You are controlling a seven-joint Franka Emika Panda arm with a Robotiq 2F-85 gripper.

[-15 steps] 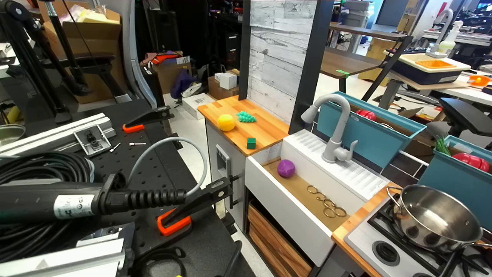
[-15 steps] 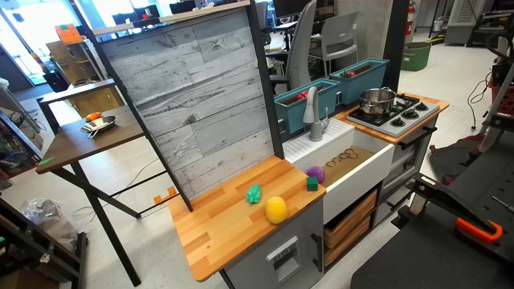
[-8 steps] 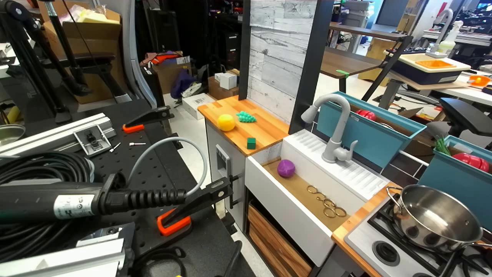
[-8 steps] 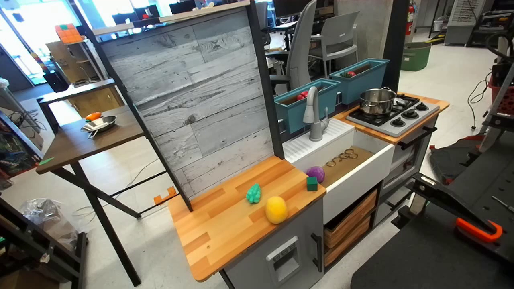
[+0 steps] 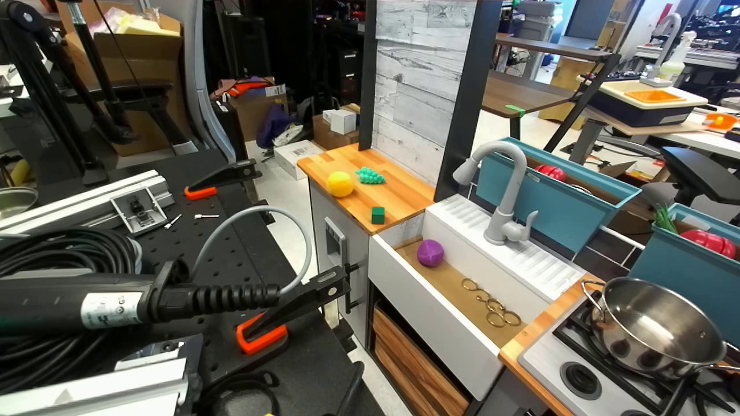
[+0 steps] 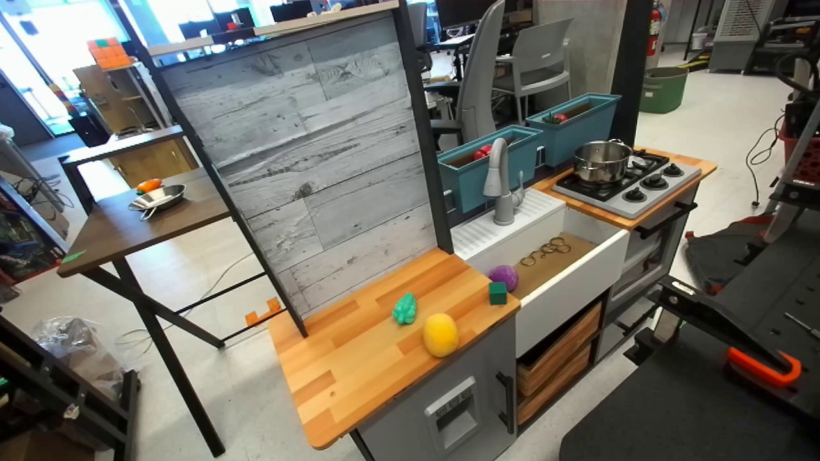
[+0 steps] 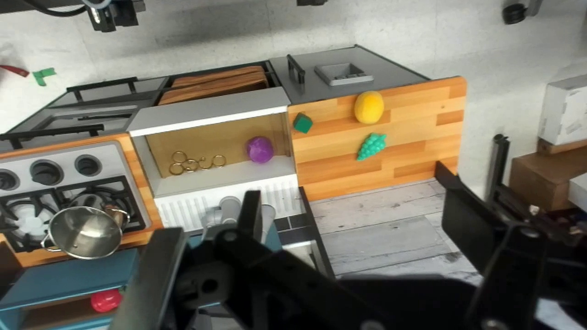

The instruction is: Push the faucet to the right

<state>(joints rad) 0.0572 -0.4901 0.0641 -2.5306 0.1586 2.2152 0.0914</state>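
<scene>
AFAICT the push isn't begun: from here I see the faucet (image 5: 513, 185) upright on the white sink ledge (image 5: 462, 215), its spout (image 5: 464, 172) aimed twd the wood counter (image 5: 403, 197). The gripper (image 7: 347, 185) shows only in the wrist view, jaws wide apart w/ nothing held, so no contact IMO. Left to do, I'd guess, is all of it: approach, touch, swing R, prob. twd the stove (image 5: 546, 358).

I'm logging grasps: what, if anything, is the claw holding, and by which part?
Nothing: the claw is open in the wrist view, and the faucet stands untouched in both exterior views.
</scene>
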